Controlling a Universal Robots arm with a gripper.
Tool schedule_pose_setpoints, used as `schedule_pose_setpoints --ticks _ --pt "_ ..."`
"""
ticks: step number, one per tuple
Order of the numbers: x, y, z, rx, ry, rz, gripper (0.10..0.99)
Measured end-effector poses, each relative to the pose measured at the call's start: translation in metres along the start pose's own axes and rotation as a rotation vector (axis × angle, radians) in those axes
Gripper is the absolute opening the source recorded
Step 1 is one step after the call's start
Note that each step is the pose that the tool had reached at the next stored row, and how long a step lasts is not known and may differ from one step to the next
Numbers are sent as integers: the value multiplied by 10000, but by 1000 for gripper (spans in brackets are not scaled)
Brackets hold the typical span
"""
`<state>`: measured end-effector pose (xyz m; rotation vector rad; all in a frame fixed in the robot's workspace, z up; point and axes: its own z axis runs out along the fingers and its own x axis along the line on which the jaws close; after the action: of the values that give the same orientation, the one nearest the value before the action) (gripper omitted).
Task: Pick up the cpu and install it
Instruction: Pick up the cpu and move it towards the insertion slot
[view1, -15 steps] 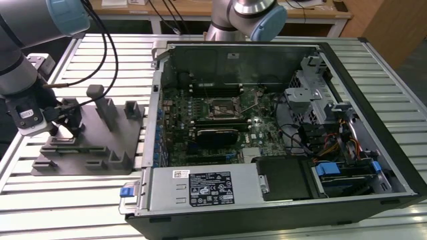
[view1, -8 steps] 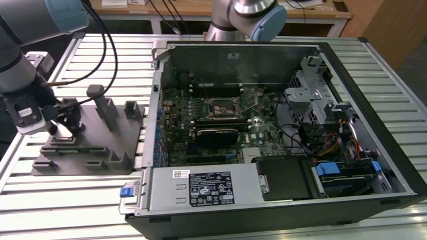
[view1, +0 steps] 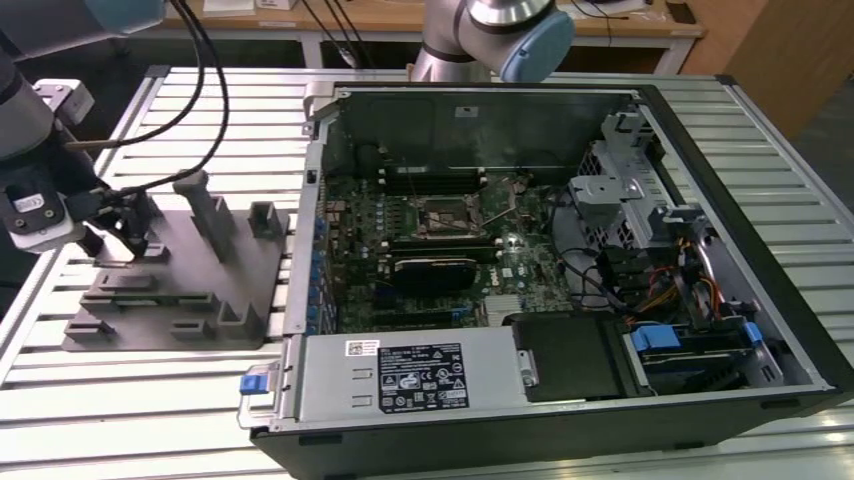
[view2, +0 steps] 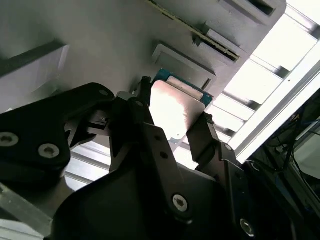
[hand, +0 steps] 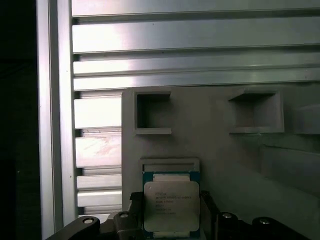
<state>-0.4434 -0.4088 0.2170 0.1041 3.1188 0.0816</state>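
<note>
Pale silvery metal forms the top of the cpu (hand: 171, 202), a small flat square on a blue-edged substrate; its lid carries several lines of dark print. In both wrist views the chip is held just above the grey fixture (hand: 210, 150), just beside a raised rectangular lip. The gripper (hand: 171, 199) stands over it with one black finger against each of two opposite edges, so the jaws are closed onto the chip. The second wrist view shows the same hold from below the fingers (view2: 202, 132), with the lid glaring white.

In the exterior view the gripper (view1: 120, 235) is low over the fixture (view1: 200, 290) at that view's left, on a slatted aluminium table (view1: 174, 110). At the exterior view's right an open computer case (view1: 787, 300) lies on its side, well apart from the chip. Its motherboard socket (view1: 447, 215) has a metal frame. The power supply (view1: 360, 400) bears a black-and-white printed label (view1: 420, 378) and a small white sticker (view1: 362, 347)
</note>
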Motion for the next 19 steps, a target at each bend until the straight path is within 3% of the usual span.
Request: schedule_pose_setpoints --ticks 19 --pt "-5 14 -263 0 0 0 541"
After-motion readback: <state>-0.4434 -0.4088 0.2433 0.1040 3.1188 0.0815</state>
